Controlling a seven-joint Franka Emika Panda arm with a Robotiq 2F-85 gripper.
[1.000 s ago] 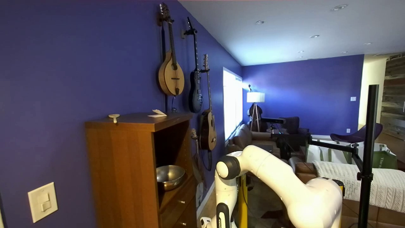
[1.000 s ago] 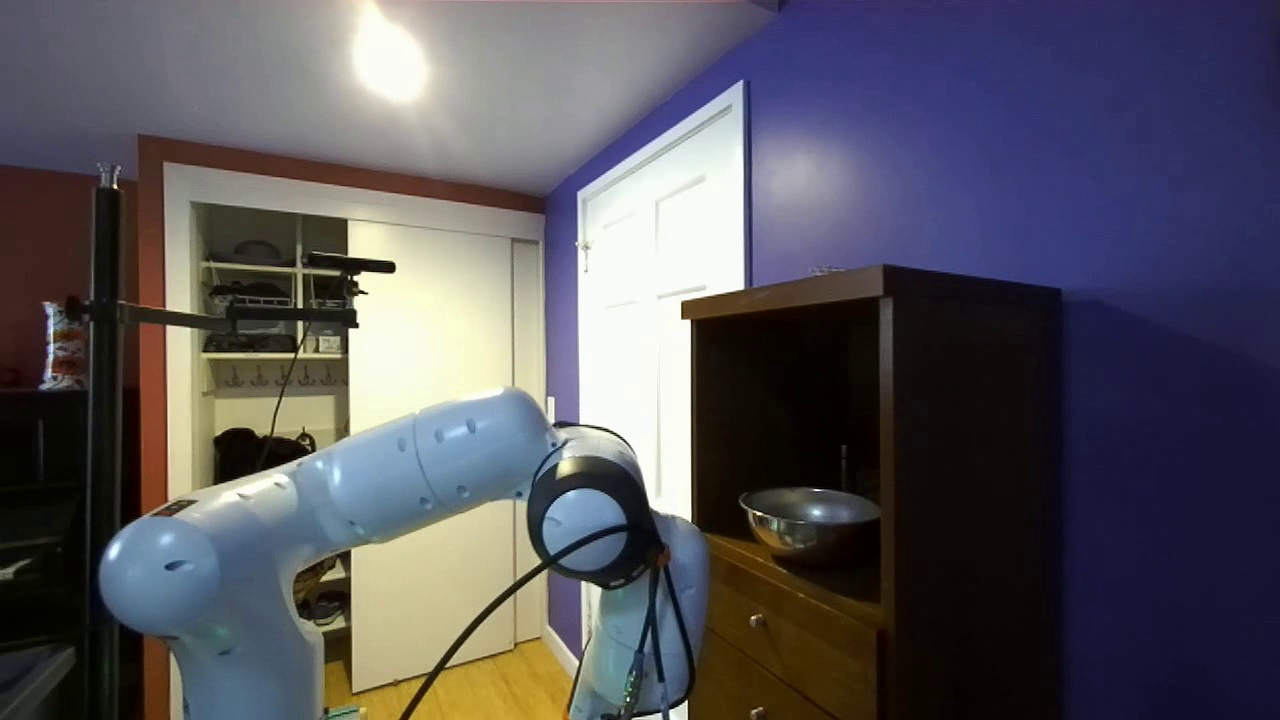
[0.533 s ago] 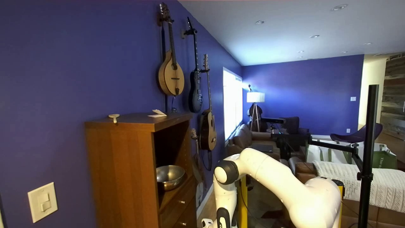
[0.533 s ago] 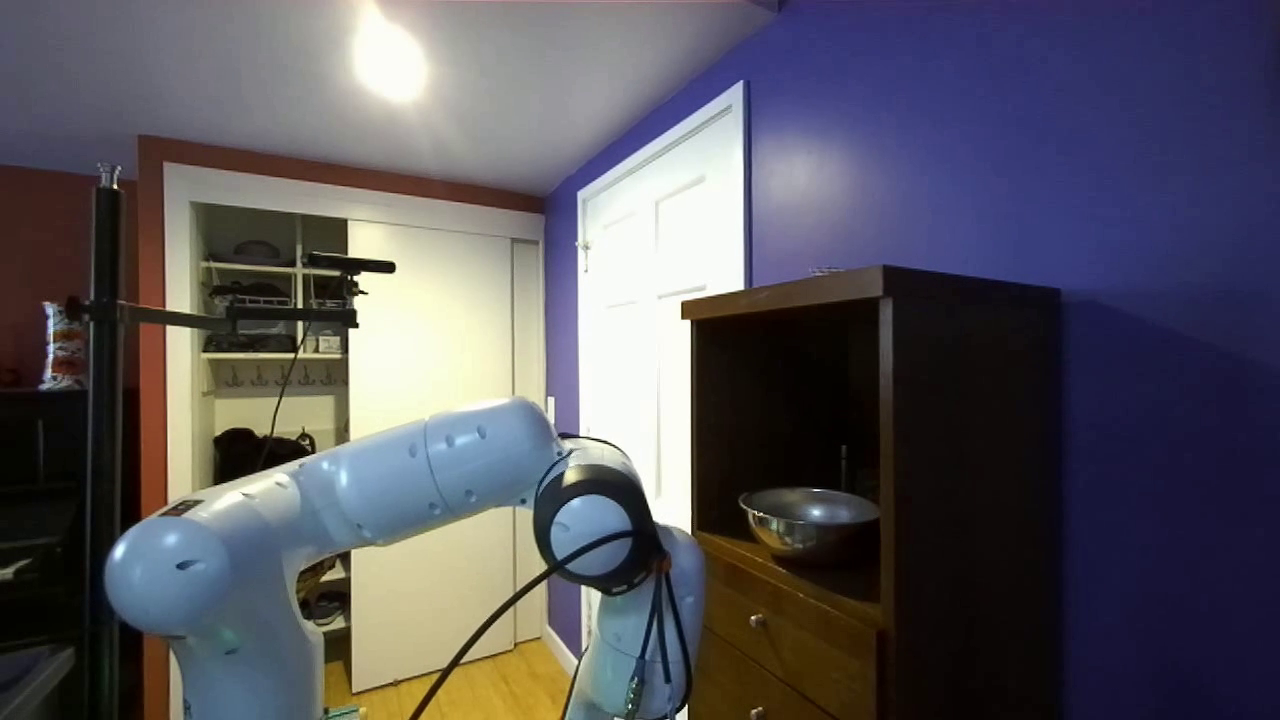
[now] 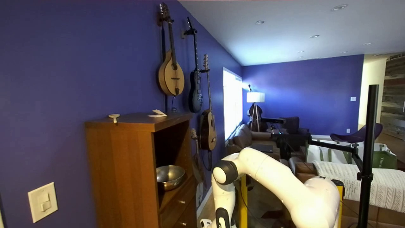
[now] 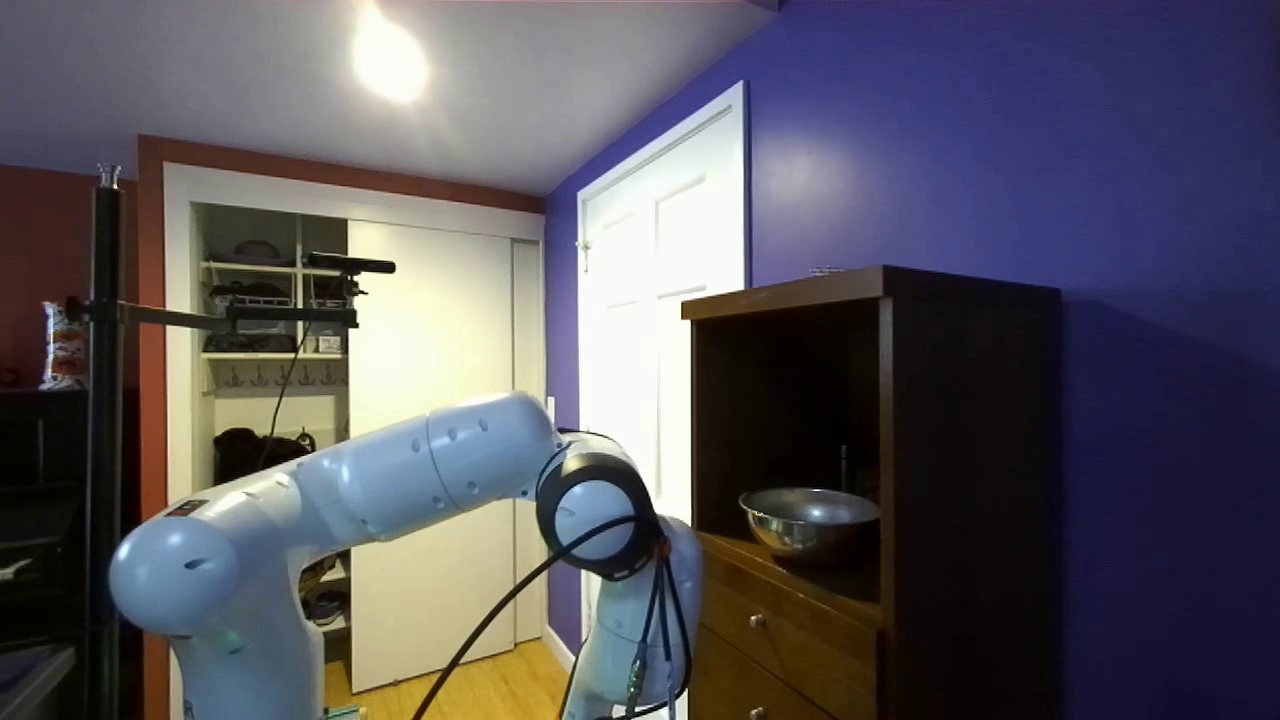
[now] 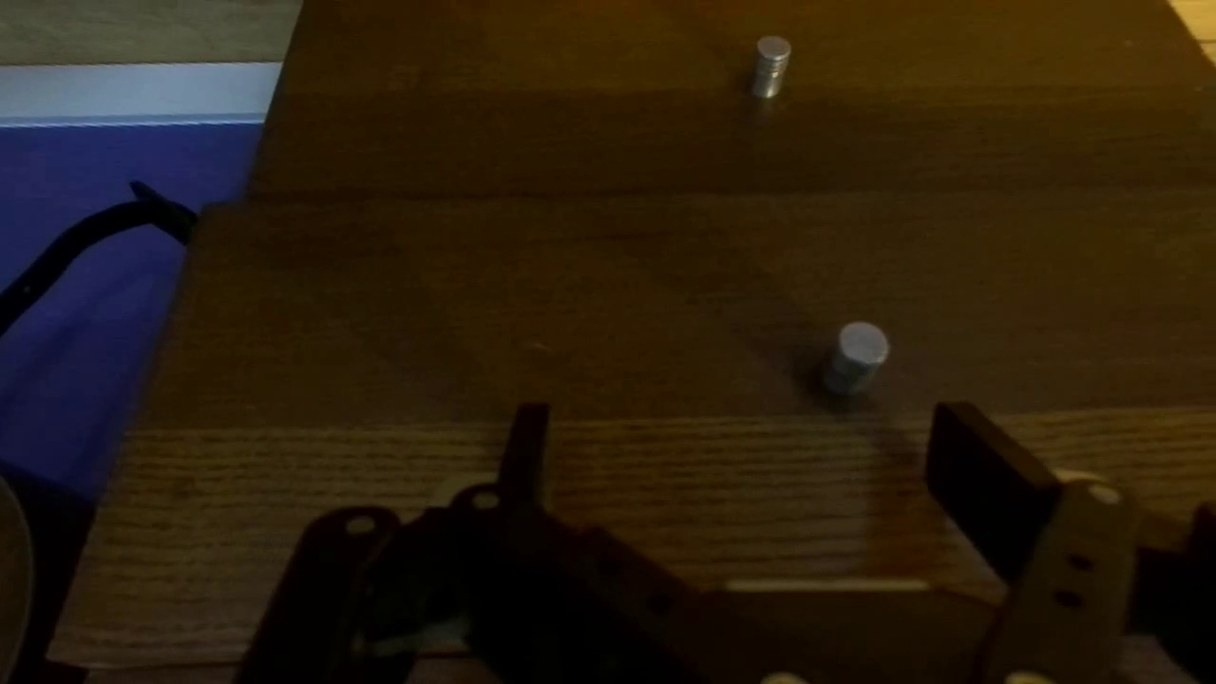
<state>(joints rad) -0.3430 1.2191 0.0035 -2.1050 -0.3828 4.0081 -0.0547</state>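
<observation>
One long blue wall (image 5: 57,69) runs along the left in an exterior view, and one brown cabinet (image 5: 123,171) stands against it. To the right of the cabinet bends a single white arm (image 5: 275,174), slightly closer to the cabinet than a second ago. At least four stringed instruments (image 5: 171,79) line the wall on the cabinet's far side, some partly hidden. Two drawers (image 6: 810,650) show in the cabinet's front, one above the other. One metal bowl (image 6: 809,525) rests upright on the shelf (image 6: 855,602) just above them, in the same spot as a second ago in both exterior views. In the wrist view the tool (image 7: 744,427) has its two fingers (image 7: 993,494) spread wide, with a broad gap between them and nothing gripped. The near knob (image 7: 858,356) and the far knob (image 7: 770,66) make two in all, both metal and round. The near knob, on the upper drawer, shows just past the fingers, within the width of the gap and towards the right finger; it looks apart from both. The far knob, on the drawer below, lies well away.
</observation>
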